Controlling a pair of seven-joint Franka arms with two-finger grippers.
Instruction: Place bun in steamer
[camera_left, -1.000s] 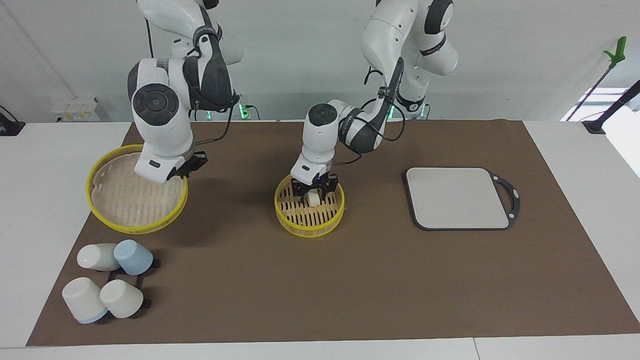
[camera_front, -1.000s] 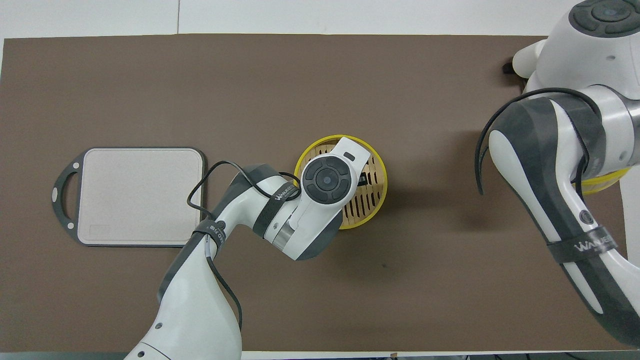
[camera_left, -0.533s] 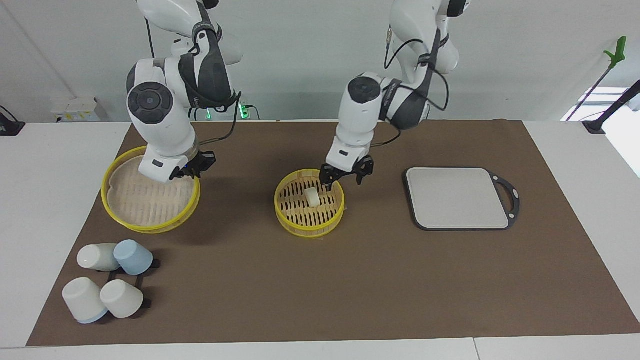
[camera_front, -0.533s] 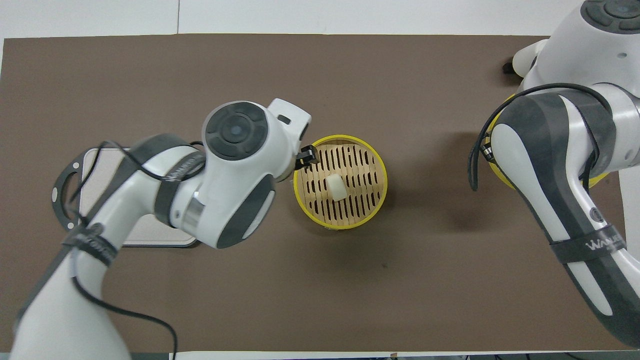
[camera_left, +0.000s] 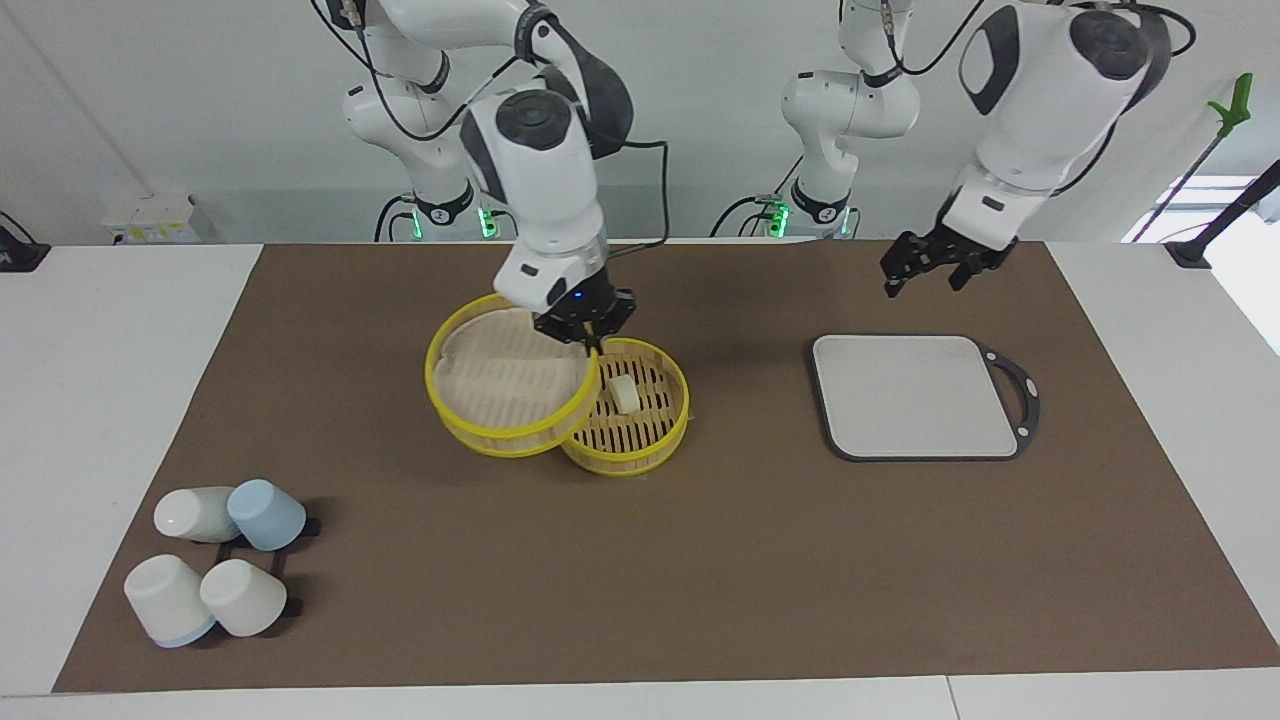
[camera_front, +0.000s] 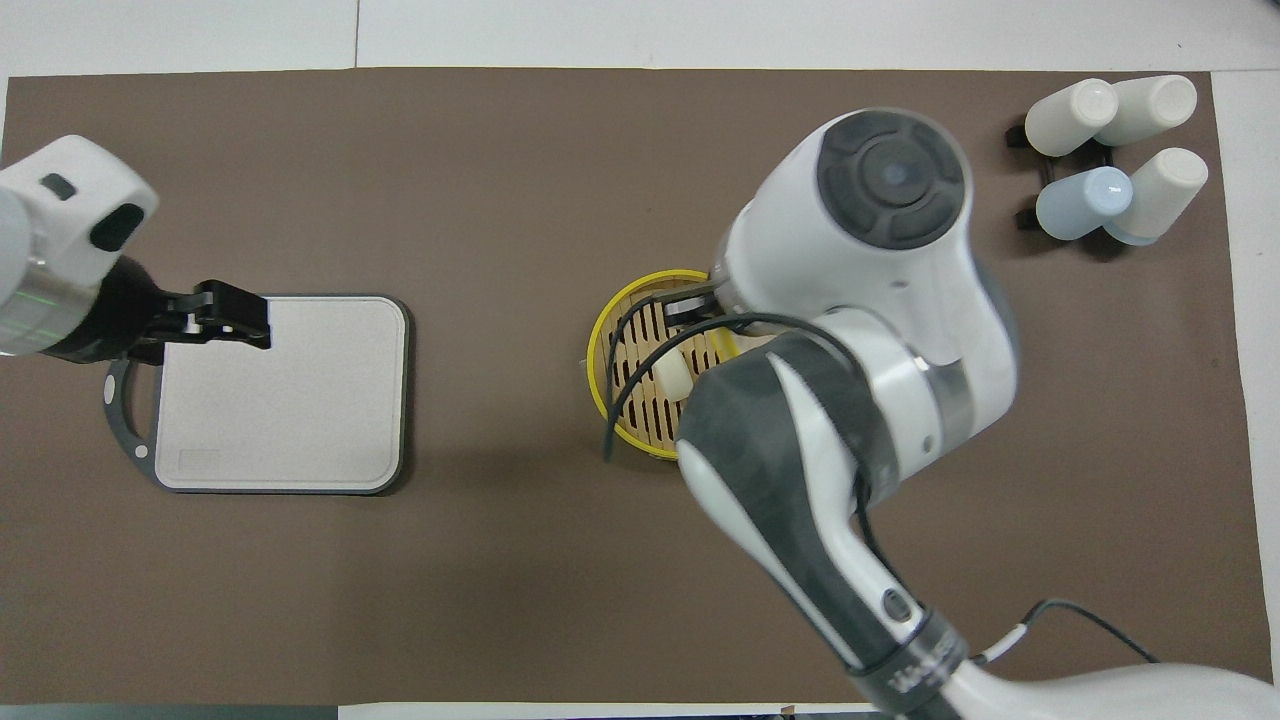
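The bun (camera_left: 626, 395) lies on the slatted floor of the smaller steamer tier (camera_left: 668, 432) at the table's middle; it also shows in the overhead view (camera_front: 670, 376), inside the yellow rim (camera_front: 598, 352). My right gripper (camera_left: 588, 338) is shut on the rim of the larger steamer tier (camera_left: 500, 385). It holds that tier tilted, with its edge overlapping the smaller tier's rim on the side toward the right arm's end. My left gripper (camera_left: 930, 268) is open and empty, raised over the grey board's edge (camera_front: 232, 318).
A grey square board with a black handle (camera_left: 915, 395) lies toward the left arm's end. Several white and blue cups (camera_left: 215, 570) sit upside down on a black rack at the corner toward the right arm's end, farther from the robots. In the overhead view my right arm (camera_front: 850, 330) covers the held tier.
My right gripper has carried the larger tier from the right arm's end to the smaller tier. My left gripper has risen away from the bun to above the board.
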